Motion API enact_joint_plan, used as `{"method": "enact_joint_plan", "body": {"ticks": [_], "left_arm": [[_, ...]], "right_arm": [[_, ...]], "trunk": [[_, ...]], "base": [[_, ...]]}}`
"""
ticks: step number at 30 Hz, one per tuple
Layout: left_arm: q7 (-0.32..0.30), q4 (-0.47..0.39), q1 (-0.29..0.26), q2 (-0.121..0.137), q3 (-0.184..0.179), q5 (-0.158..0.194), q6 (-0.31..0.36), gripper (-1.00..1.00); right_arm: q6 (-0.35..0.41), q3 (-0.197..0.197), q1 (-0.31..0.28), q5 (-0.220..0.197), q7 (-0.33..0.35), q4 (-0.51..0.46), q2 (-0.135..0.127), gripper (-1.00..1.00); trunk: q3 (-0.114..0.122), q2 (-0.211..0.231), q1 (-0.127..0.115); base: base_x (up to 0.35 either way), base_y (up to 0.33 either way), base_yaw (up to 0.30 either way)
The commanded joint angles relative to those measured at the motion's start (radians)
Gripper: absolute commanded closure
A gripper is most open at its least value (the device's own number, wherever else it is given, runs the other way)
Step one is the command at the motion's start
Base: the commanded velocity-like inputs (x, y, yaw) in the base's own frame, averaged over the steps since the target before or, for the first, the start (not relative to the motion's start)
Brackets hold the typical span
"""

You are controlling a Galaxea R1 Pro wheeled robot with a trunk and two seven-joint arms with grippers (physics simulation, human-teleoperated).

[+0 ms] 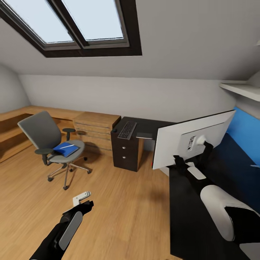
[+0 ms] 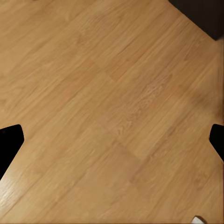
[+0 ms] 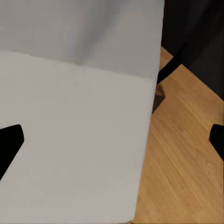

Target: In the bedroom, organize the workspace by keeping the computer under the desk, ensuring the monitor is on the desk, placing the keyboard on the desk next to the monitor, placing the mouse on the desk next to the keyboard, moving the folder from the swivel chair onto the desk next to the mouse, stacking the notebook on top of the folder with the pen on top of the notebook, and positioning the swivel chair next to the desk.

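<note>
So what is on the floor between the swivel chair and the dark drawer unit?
Nothing: in the head view, bare wood floor lies between the swivel chair and the drawer unit.

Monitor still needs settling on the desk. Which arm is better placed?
Right. The right gripper is at the monitor, over the desk, white back close ahead of its fingers. The left gripper hangs over bare floor, open and empty.

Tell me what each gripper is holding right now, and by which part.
The right gripper is at the monitor, near its lower back; whether it grips cannot be told. The left gripper holds nothing, open above the floor.
</note>
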Motion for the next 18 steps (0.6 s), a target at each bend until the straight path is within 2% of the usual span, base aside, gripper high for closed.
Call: {"method": "enact_joint_plan", "body": {"ticks": [1, 7, 8, 14, 18], "left_arm": [[0.010, -0.002, -0.001, 0.001, -0.004, 0.009, 0.001, -1.00], [0.010, -0.002, -0.001, 0.001, -0.004, 0.009, 0.001, -1.00], [0.010, -0.002, -0.001, 0.001, -0.004, 0.009, 0.001, -1.00], [0.010, -0.002, -0.001, 0.001, -0.004, 0.009, 0.001, -1.00], [0.010, -0.002, -0.001, 0.001, -0.004, 0.009, 0.002, -1.00]], "right_arm": [[0.006, -0.007, 0.000, 0.000, -0.006, -0.002, 0.001, -1.00], [0.006, -0.006, 0.000, 0.036, -0.006, -0.002, 0.002, -1.00], [0.006, -0.006, 0.000, 0.049, -0.006, -0.002, 0.002, -1.00], [0.006, -0.006, 0.000, 0.060, -0.006, -0.001, 0.002, -1.00], [0.005, -0.006, 0.000, 0.062, -0.006, -0.001, 0.003, -1.00]], "trunk": [[-0.002, -0.001, 0.000], [-0.002, -0.001, 0.000], [-0.002, -0.001, 0.000], [-0.002, -0.001, 0.000], [-0.002, -0.001, 0.000]], "base": [[0.001, 0.000, -0.254], [0.000, 0.000, -0.206], [0.000, 0.000, -0.063], [-0.027, 0.000, -0.028], [-0.197, 0.000, -0.007]]}}
